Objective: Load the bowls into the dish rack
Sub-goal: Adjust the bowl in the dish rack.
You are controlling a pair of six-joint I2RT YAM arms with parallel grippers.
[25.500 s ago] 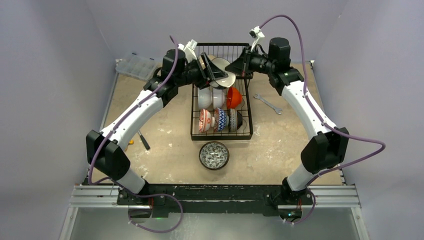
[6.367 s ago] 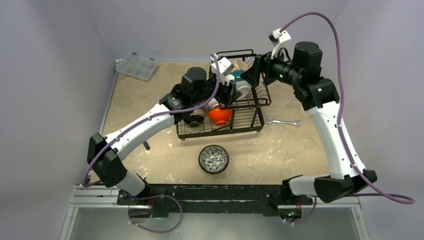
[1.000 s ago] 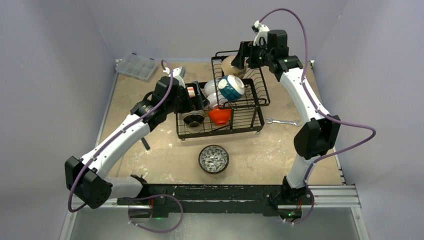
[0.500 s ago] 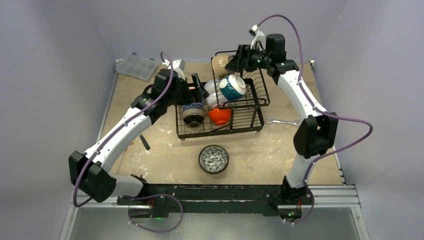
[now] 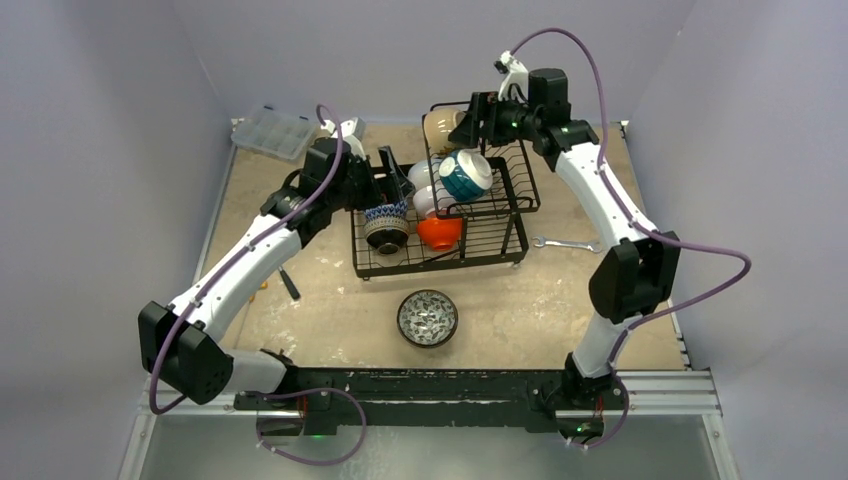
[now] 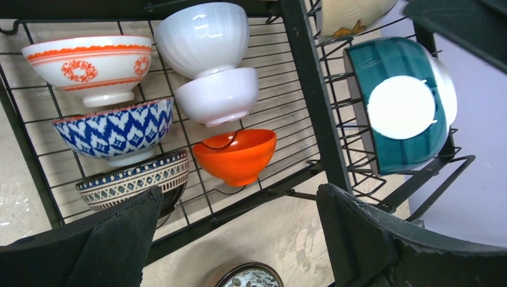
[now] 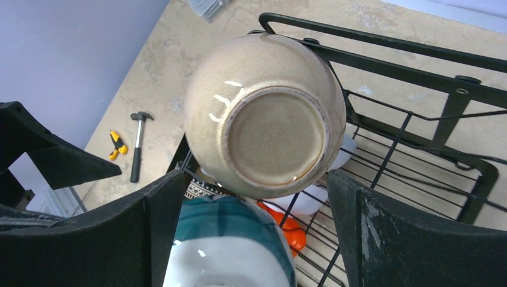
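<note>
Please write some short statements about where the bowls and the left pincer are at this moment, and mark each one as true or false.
1. The teal bowl sits in the raised basket of the rack. True.
2. Every bowl is in the rack. False: one patterned bowl stands on the table in front of it.
3. The left pincer holds the orange bowl. False: it is open and empty, and that bowl rests in the lower part of the rack.
4. A wrench lies on the table beside the rack. True.
5. In the right wrist view, the tan bowl shows its underside. True.
</note>
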